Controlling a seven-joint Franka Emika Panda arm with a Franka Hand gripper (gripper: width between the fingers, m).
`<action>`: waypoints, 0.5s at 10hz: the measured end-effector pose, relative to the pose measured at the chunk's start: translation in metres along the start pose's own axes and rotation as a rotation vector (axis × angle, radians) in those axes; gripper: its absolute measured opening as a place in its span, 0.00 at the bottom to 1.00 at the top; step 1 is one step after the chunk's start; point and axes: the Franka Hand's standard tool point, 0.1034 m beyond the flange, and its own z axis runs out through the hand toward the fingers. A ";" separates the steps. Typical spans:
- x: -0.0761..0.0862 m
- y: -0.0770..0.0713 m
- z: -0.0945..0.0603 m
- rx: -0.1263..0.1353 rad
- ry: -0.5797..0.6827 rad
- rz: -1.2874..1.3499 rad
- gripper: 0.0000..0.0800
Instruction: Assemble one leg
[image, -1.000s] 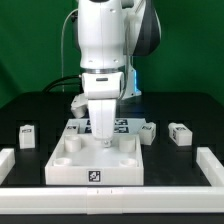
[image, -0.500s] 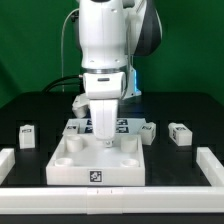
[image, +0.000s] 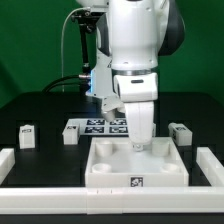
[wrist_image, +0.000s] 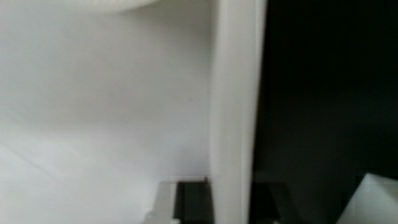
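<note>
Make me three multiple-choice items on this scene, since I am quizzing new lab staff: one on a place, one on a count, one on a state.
1. Where does the marker board lie in the exterior view?
A. beyond the tray
B. inside the tray
C. on the arm

2. How many legs stand at the exterior view's left of the tray?
A. none
B. two
C. five

3. How is the gripper?
A. raised high, empty
B. carrying a leg
C. down at the tray's far rim

Answers:
1 A: the board shows past the tray's far wall.
2 B: one stands far out, another close to the tray.
3 C: that rim stands between its jaws in the wrist view.
</note>
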 end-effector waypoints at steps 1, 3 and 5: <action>0.013 0.007 0.001 -0.003 0.004 0.006 0.07; 0.029 0.019 0.002 -0.003 0.005 -0.019 0.07; 0.030 0.019 0.003 -0.014 0.010 -0.002 0.07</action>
